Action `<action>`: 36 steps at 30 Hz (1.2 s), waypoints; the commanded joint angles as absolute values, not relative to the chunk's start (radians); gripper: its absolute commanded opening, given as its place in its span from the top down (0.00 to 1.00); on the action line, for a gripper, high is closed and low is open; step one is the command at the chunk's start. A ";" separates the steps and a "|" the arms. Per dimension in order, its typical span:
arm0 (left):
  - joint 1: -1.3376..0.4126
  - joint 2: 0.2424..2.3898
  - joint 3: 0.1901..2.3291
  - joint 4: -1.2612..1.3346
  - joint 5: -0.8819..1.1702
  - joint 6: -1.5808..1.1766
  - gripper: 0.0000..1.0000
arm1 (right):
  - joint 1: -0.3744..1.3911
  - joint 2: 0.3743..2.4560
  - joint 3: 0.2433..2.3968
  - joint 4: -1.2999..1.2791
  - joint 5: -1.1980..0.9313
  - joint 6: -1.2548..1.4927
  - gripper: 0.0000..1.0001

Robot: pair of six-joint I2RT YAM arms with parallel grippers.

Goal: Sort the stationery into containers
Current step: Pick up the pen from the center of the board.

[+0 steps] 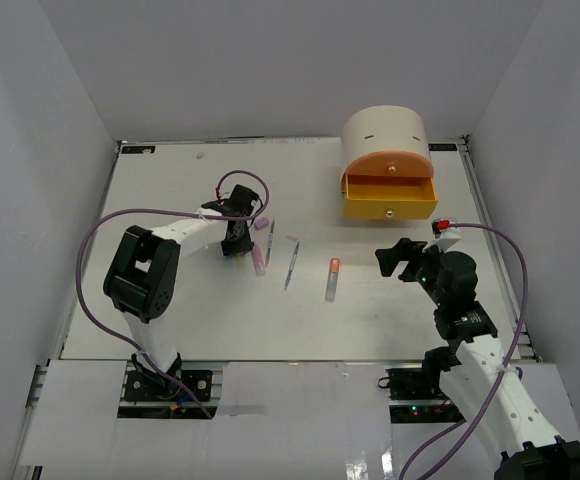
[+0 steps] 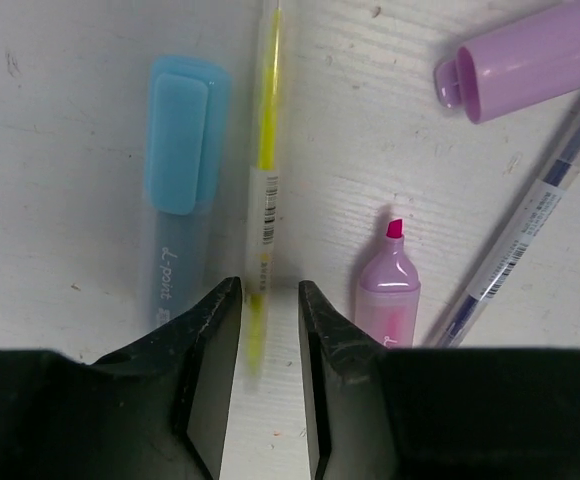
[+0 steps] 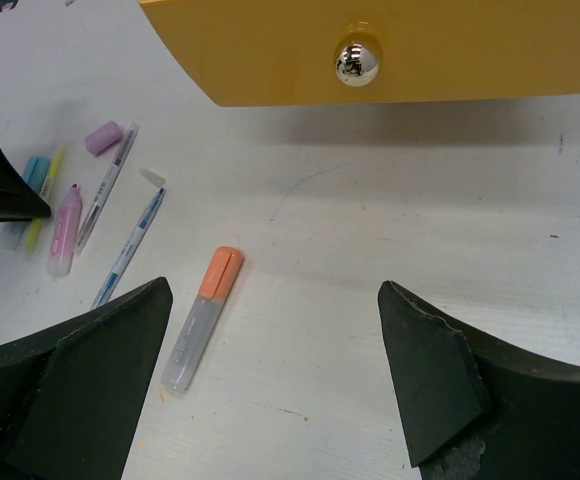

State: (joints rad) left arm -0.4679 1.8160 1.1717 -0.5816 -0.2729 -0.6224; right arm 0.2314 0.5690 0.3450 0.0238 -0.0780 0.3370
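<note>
My left gripper [image 2: 268, 300] is low over the table, jaws a narrow gap apart around the near end of a thin yellow pen [image 2: 265, 170], not clamped on it. A pastel blue marker [image 2: 178, 180] lies to its left. An uncapped pink marker [image 2: 390, 290], a purple cap [image 2: 540, 60] and a thin blue pen [image 2: 530, 240] lie to its right. My right gripper [image 3: 272, 290] is wide open and empty. An orange-capped marker [image 3: 202, 318] lies by its left finger. The cream organiser [image 1: 385, 135] has its yellow drawer [image 1: 390, 200] pulled out below the peach-orange drawer [image 1: 390, 165].
The yellow drawer's front with its shiny knob [image 3: 356, 60] fills the top of the right wrist view. Two thin pens [image 1: 291, 262] lie between the left gripper [image 1: 235, 235] and the orange-capped marker [image 1: 332, 278]. White walls enclose the table [image 1: 170, 320] on three sides.
</note>
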 commanded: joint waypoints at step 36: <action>-0.529 1.657 1.282 -0.528 -0.126 -0.355 1.00 | 0.238 0.620 0.455 0.087 -0.314 0.337 0.09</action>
